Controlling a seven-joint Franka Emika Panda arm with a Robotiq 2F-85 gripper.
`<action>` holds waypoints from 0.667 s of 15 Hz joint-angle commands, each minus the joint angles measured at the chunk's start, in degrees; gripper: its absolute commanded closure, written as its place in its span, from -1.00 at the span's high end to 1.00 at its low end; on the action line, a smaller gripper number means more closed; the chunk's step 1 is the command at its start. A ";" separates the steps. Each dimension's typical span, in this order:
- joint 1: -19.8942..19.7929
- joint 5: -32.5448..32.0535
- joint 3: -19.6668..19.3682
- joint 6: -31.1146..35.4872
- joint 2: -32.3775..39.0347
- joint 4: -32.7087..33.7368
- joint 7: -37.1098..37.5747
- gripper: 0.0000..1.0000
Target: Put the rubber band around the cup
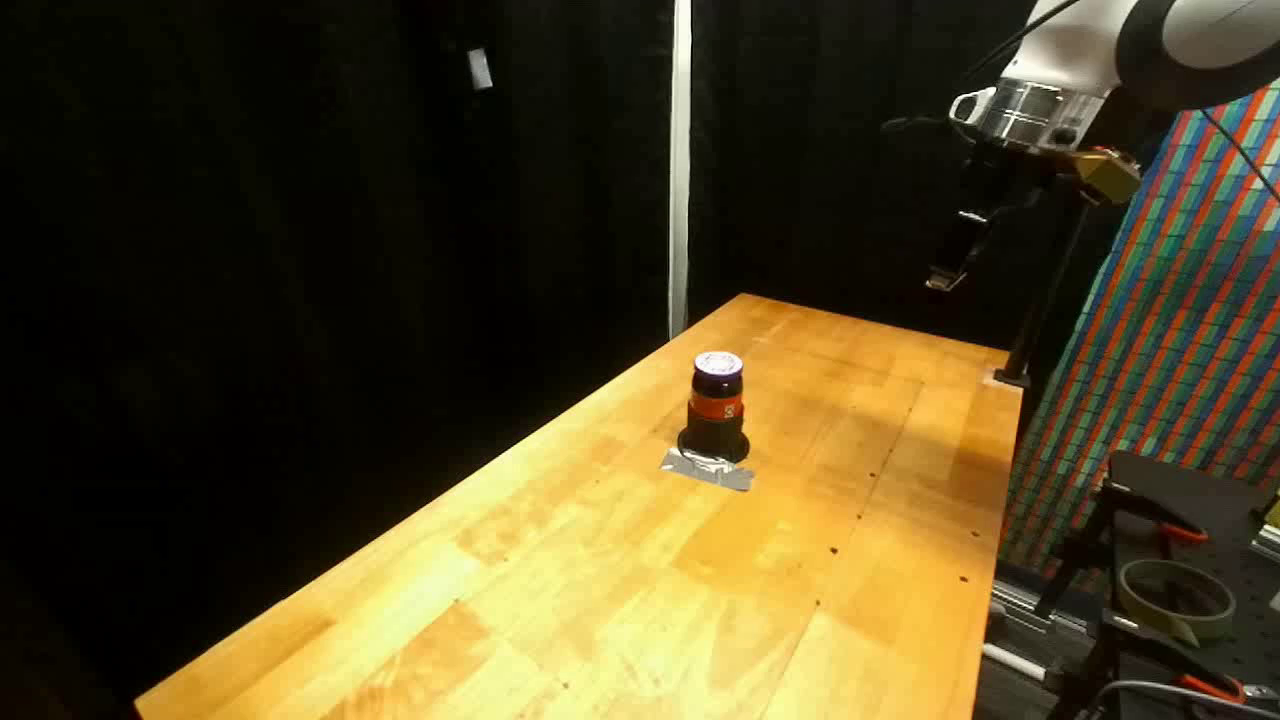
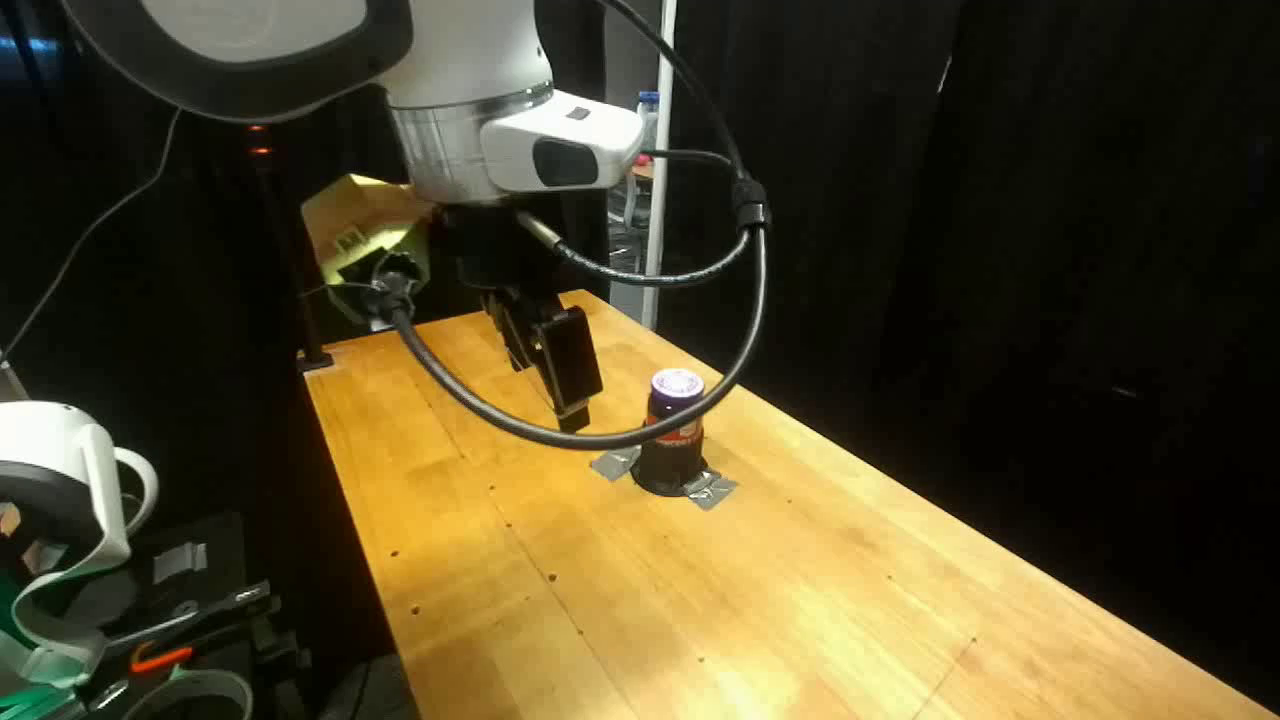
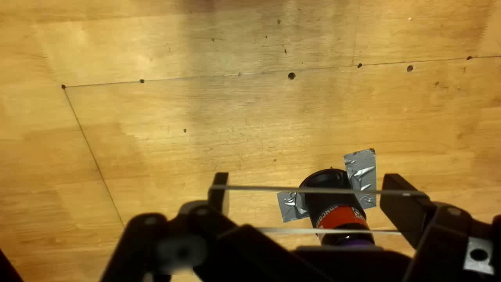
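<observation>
The cup [image 1: 717, 408] is a short dark cylinder with an orange-red band and a pale purple-rimmed top. It stands upright on the wooden table and shows also in another exterior view [image 2: 670, 466] and in the wrist view [image 3: 338, 217]. My gripper [image 3: 307, 188] is open. A thin pale rubber band [image 3: 262, 189] is stretched around its two fingers, with two strands spanning the gap. In both exterior views my gripper [image 1: 945, 282] [image 2: 574, 415] is in the air above the table, apart from the cup. The cup's top is partly hidden in the wrist view. The band is too small to make out in the exterior views.
Silver tape pieces [image 3: 362, 176] hold the cup's dark base to the table [image 1: 640, 600]. A black cable loop [image 2: 560, 438] hangs from the arm and crosses the cup in an exterior view. A dark post [image 1: 1045, 290] stands at a table corner. A side cart holds a tape roll [image 1: 1130, 590].
</observation>
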 commanded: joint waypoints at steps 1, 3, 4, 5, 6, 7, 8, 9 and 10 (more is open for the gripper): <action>-0.21 0.10 0.23 -0.14 -0.04 0.14 -0.04 1.00; -0.21 0.10 0.23 -0.14 -0.07 0.23 -0.04 1.00; -0.21 0.10 0.23 -0.14 -0.07 0.23 -0.04 1.00; -0.21 0.10 0.23 -0.14 -0.07 0.23 -0.04 1.00; -0.25 -0.66 0.93 -2.90 2.78 4.35 0.90 1.00; 0.47 -0.24 1.09 -6.15 5.04 7.68 0.20 1.00; 0.64 -0.51 1.89 -10.83 8.46 12.64 1.17 1.00; 1.08 -0.39 2.48 -14.72 10.12 15.22 0.96 1.00; 1.38 -0.47 3.03 -18.86 12.11 18.40 0.63 1.00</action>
